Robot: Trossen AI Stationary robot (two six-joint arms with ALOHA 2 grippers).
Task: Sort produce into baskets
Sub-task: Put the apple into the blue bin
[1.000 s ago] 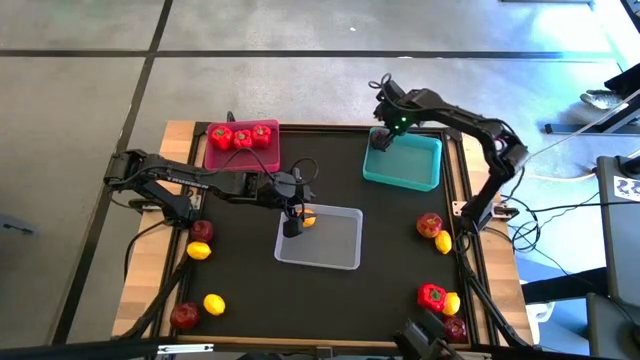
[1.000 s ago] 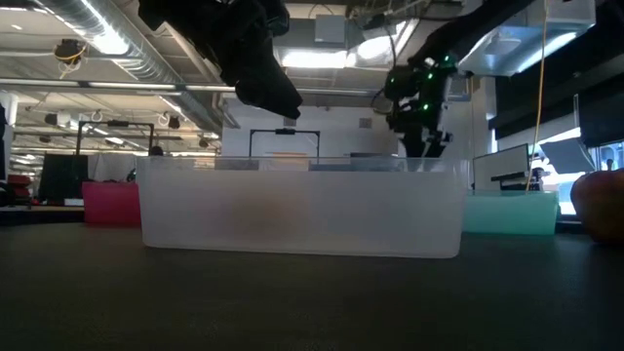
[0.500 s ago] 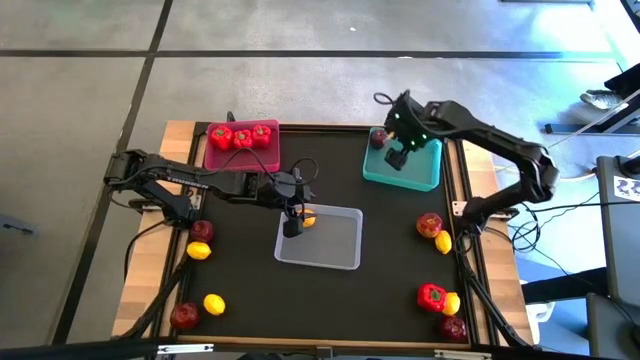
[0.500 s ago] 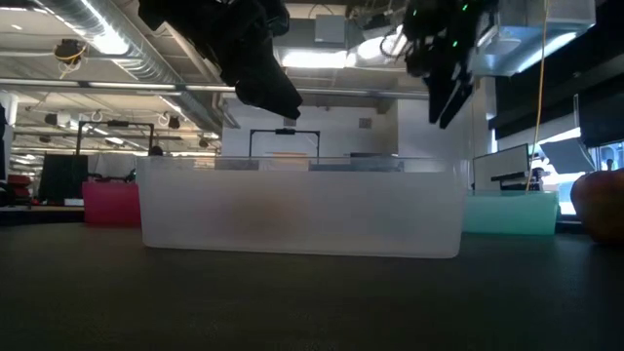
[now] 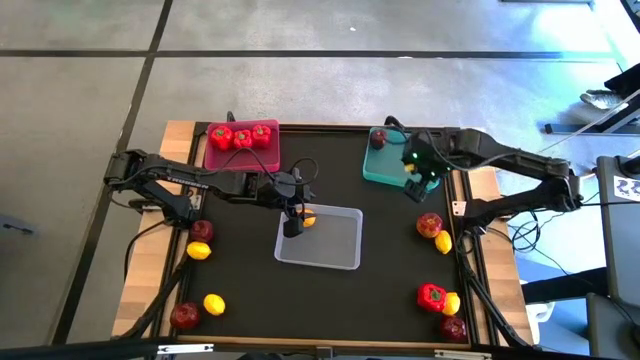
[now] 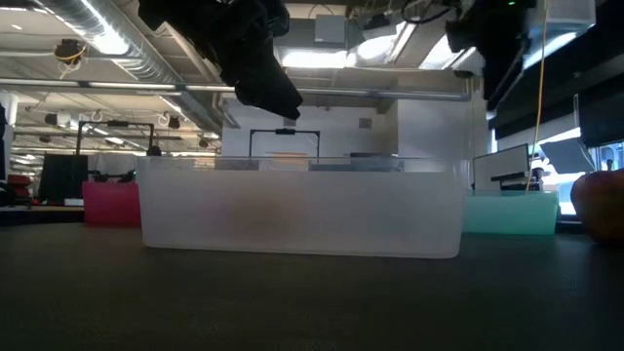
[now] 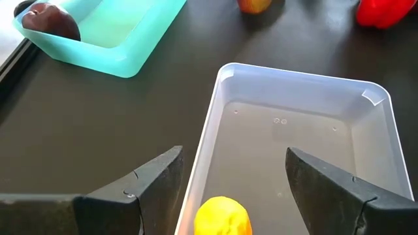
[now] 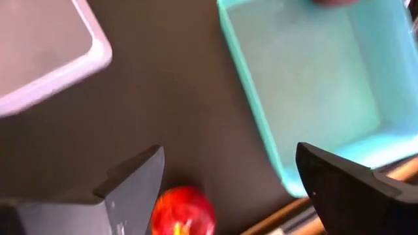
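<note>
The clear grey-white tray [image 5: 320, 238] sits at the middle of the black table [image 5: 250, 290], and everything else is placed from it. The left gripper [image 5: 293, 222] hangs over the tray's far-left corner with its fingers spread and nothing between them; a yellow lemon [image 7: 222, 217] lies inside the tray at that same corner, just below the parted fingers. The right gripper [image 5: 419, 181] is off to the tray's right and farther back, above the near edge of the teal tray [image 5: 402, 165], fingers also spread wide and empty. One dark red apple [image 5: 378, 139] rests in the teal tray's far-left corner. The pink tray [image 5: 241, 155] stands behind and to the left of the clear tray, with three red bell peppers [image 5: 242, 137] lined up along its far side. Left of the clear tray, an apple [image 5: 202, 230] and a lemon [image 5: 199, 251] lie touching on the table, and nearer the front edge another lemon [image 5: 214, 303] sits beside another apple [image 5: 185, 316]. Right of the clear tray, a reddish apple [image 5: 429, 224] touches a lemon [image 5: 443, 241]; farther forward on that side lie a red pepper [image 5: 431, 296], a lemon [image 5: 451, 302] against it and a dark apple [image 5: 455, 327].
</note>
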